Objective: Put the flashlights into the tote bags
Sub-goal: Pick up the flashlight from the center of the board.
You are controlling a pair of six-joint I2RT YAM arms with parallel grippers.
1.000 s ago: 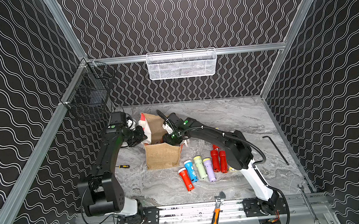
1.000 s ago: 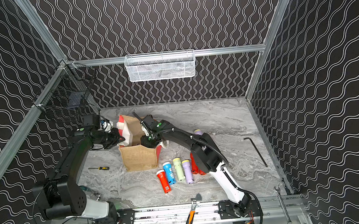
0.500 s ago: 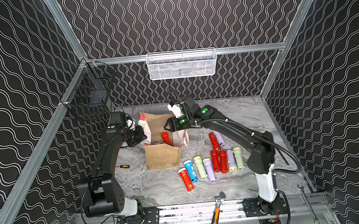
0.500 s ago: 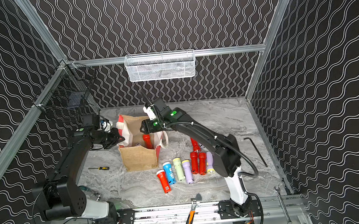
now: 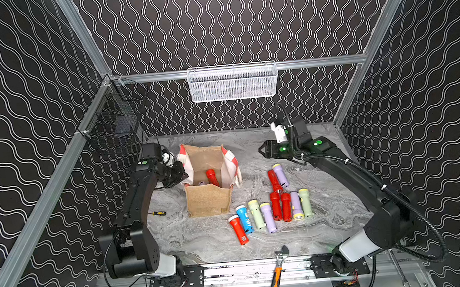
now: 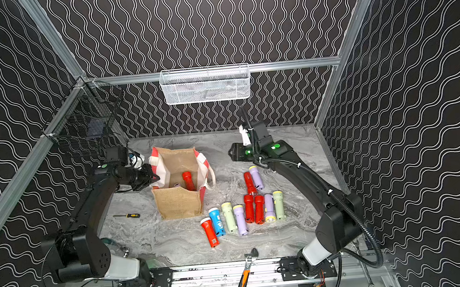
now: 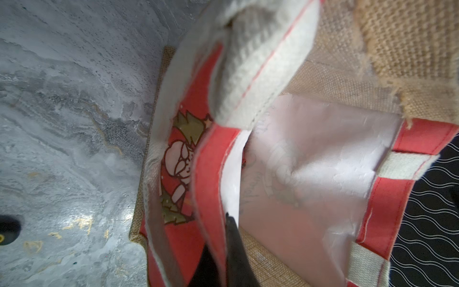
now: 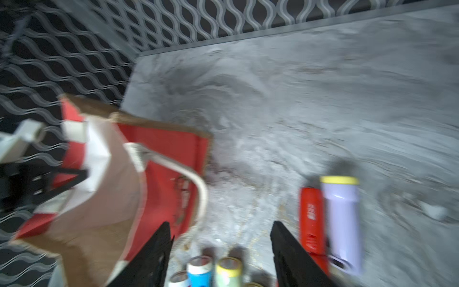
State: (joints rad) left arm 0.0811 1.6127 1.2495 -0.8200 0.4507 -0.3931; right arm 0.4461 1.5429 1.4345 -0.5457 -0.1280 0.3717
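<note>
We see two flashlights (image 5: 212,177) inside the tote bag (image 5: 208,201) at centre, ten outside; left gripper (image 5: 182,173) pinches its rim, right gripper (image 8: 221,232) spread

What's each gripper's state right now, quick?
Left gripper: closed on the red-and-white side panel of the boxy tan burlap tote bag.
Right gripper: jaws open, empty.
</note>
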